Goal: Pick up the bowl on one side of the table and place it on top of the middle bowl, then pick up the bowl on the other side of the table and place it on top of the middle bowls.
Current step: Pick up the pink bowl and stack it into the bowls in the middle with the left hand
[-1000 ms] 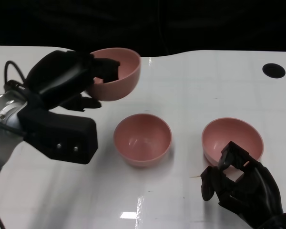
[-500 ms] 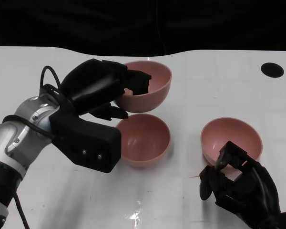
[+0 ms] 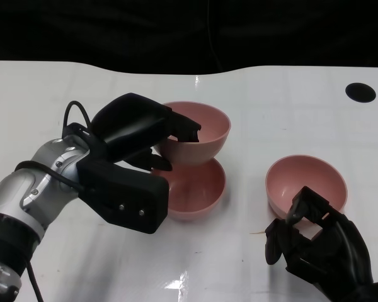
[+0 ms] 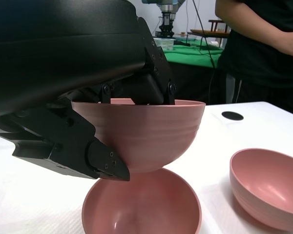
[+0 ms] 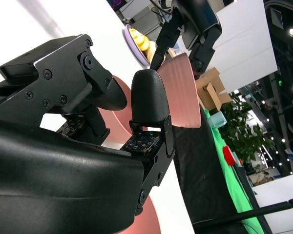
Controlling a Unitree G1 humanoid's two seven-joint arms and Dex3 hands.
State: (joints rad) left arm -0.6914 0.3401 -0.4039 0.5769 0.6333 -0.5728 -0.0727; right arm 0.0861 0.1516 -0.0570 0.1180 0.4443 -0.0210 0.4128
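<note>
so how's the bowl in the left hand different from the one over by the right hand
The held bowl is gripped at its rim by the left hand and hangs just over the middle bowl; the side bowl sits on the table, untouched, with the right hand beside it. Both are pink, upright and look alike in size.

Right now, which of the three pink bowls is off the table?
The bowl in the left hand: this held bowl hangs just above the middle bowl, fingers over its rim. The right-side bowl sits untouched on the table.
</note>
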